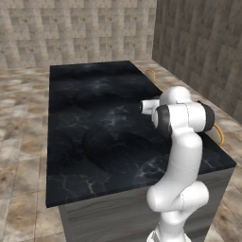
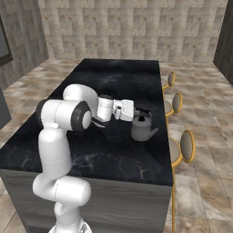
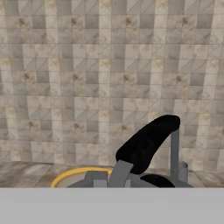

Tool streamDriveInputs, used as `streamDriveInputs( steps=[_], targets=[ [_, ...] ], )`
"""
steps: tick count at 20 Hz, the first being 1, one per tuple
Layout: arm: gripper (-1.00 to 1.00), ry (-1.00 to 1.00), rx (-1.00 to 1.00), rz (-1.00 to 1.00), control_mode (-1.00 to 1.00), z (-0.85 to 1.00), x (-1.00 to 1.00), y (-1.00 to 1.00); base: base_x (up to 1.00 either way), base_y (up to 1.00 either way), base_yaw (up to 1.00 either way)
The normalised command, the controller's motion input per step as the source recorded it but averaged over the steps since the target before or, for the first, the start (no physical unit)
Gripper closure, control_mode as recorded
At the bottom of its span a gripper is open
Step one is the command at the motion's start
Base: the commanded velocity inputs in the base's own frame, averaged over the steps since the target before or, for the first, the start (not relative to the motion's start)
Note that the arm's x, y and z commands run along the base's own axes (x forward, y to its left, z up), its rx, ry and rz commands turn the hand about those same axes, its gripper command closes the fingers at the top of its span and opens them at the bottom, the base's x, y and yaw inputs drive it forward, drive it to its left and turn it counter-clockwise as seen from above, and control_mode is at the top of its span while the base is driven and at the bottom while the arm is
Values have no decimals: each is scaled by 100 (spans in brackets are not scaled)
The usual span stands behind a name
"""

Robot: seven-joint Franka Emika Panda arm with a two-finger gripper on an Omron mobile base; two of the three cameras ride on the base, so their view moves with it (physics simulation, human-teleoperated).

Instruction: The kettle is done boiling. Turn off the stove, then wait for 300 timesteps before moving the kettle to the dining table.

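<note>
On dining table point(image 2: 136, 75): kettle point(image 2: 142, 128), hand-gripped.

There was one small squat grey metal kettle point(image 2: 143, 128), one long black marble-topped dining table point(image 2: 123, 82), and three round yellow-rimmed stools point(image 2: 186, 146) along its right side.

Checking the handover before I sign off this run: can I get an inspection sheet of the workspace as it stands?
Surface: dining table, black veined marble top, grey panelled sides.
Job's things: kettle upright on the table near the stool-side edge, spout toward the stools; its black handle close in the hand view.
Clutter: nothing seen.
Grippers: gripper shut, at the kettle's handle; a grip cannot be confirmed.
Cables: nothing seen.
Surroundings: stools with yellow rims along one side; tiled walls and floor.
</note>
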Motion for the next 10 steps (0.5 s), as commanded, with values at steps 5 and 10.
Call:
streamDriveInputs(
  steps=[5,10],
  targets=[
    [100,-18,-3,0,-100,-44,1,8,0,0,0],
    [100,-17,0,0,-100,-42,6,7,0,0,0]
  ],
)
